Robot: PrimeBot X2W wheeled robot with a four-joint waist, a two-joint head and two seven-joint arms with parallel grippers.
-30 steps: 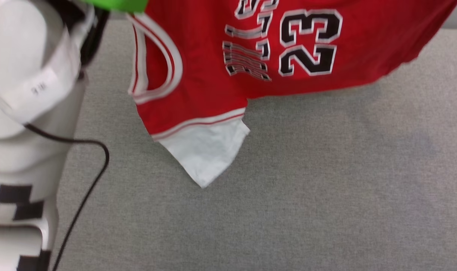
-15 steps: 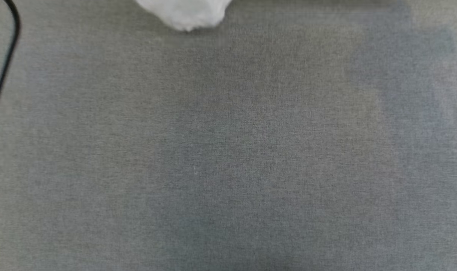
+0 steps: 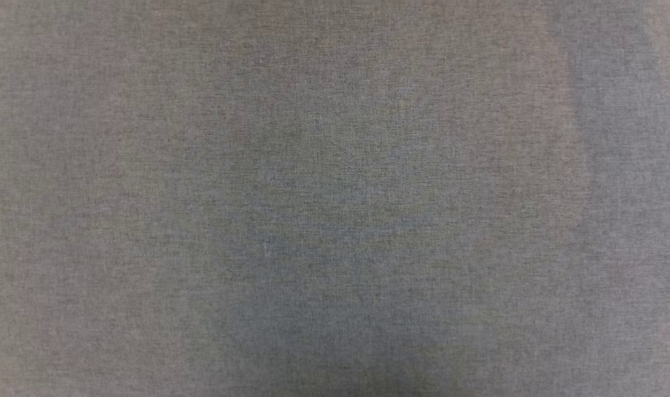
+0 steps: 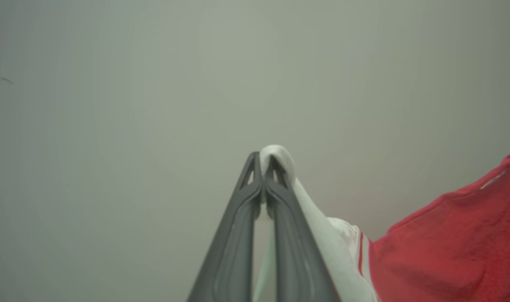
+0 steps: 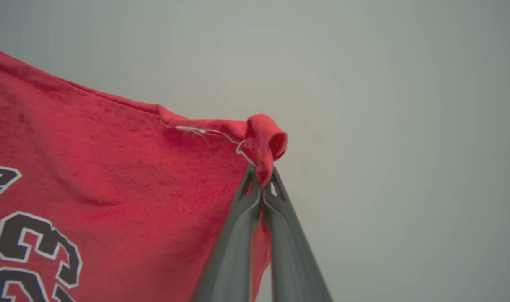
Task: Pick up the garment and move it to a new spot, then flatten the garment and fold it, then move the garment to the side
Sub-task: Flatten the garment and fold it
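Head view changed over the last second. First the red BULLS 23 jersey hung across its upper part above the grey table top (image 3: 335, 198), with the pale left forearm beside it. Then only a white sleeve tip remained at the top edge. Now the view looked down on table top cloth with a coarser weave. The whole frame had shifted, so the camera itself moved; the change could not be put down to the jersey alone. Left gripper (image 4: 263, 161): fingers pressed together, pinching the tip of the white sleeve (image 4: 322, 226), which wrapped over the fingertips. Right gripper (image 5: 261, 174): fingers likewise closed, nipping a bunched red corner of the jersey (image 5: 112, 167), with the "23" print on the face turned to that camera. The jersey hung slack between the two grips, and neither wrist view showed it touching the table top. Judged: it was held up clear of the table top, spread by two corners. The pick-up was done and the carry to a new spot on the table top was under way. Flattening, folding and moving aside were not yet done.
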